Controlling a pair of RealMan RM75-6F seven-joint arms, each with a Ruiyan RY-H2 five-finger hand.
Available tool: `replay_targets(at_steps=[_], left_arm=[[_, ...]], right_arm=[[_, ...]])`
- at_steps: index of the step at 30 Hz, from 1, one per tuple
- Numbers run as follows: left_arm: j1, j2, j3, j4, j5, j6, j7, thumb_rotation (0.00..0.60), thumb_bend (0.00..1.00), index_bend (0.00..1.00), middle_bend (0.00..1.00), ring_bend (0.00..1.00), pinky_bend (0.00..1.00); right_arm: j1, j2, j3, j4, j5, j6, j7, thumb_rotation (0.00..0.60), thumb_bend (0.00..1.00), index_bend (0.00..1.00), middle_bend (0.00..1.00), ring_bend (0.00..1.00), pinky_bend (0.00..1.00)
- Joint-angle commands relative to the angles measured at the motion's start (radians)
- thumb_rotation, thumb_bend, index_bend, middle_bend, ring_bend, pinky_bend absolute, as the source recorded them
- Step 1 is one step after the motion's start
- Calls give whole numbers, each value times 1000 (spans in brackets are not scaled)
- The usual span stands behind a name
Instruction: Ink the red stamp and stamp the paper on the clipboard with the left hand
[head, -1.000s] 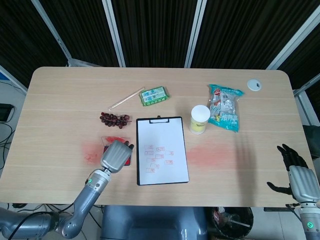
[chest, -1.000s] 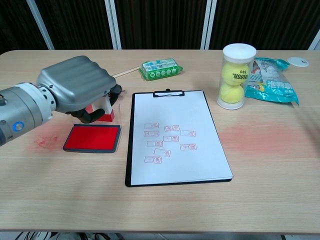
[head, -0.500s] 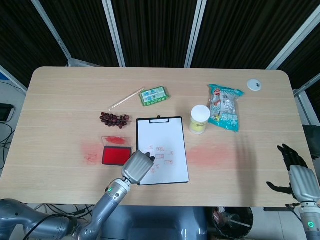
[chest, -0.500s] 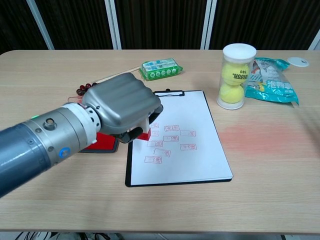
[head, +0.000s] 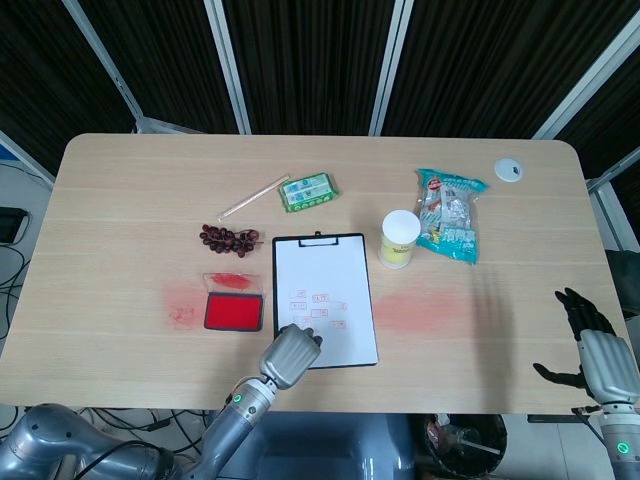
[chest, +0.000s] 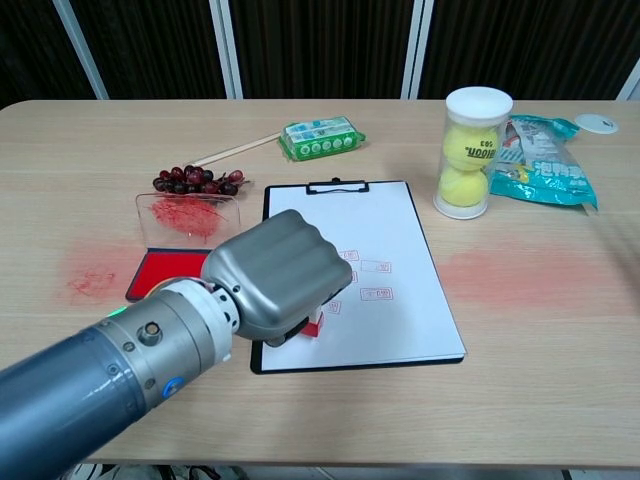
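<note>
From the head view, the left robot hand (head: 291, 355) has moved off the ink pad (head: 233, 312) to the near edge of the clipboard (head: 323, 300), while the right robot hand (head: 592, 350) stays open by the desk's (head: 130, 220) right edge; the chest view shows the left robot hand's fingers (chest: 300, 270) wrapped around the red stamp (chest: 310, 326), held just above the paper (chest: 395, 225) near its near-left corner.

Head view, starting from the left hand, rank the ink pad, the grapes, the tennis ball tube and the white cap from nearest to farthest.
From the left hand:
1. Ink pad, up and to its left.
2. Grapes, farther back on the left.
3. Tennis ball tube, right of the clipboard.
4. White cap, far right corner.
</note>
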Motion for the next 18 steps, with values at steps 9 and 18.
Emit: replay_targets(at_steps=[9, 18], left_arm=[[17, 2, 34, -5, 22, 39, 21, 600, 468, 717, 782, 956, 1000], [30, 5, 44, 2, 25, 49, 20, 600, 468, 716, 781, 956, 1000]], right_arm=[[-1, 1, -2, -1, -5, 4, 3, 600, 140, 0, 0, 0, 135], [-1, 2, -2, -4, -3, 1, 5, 600, 140, 0, 0, 0, 135]])
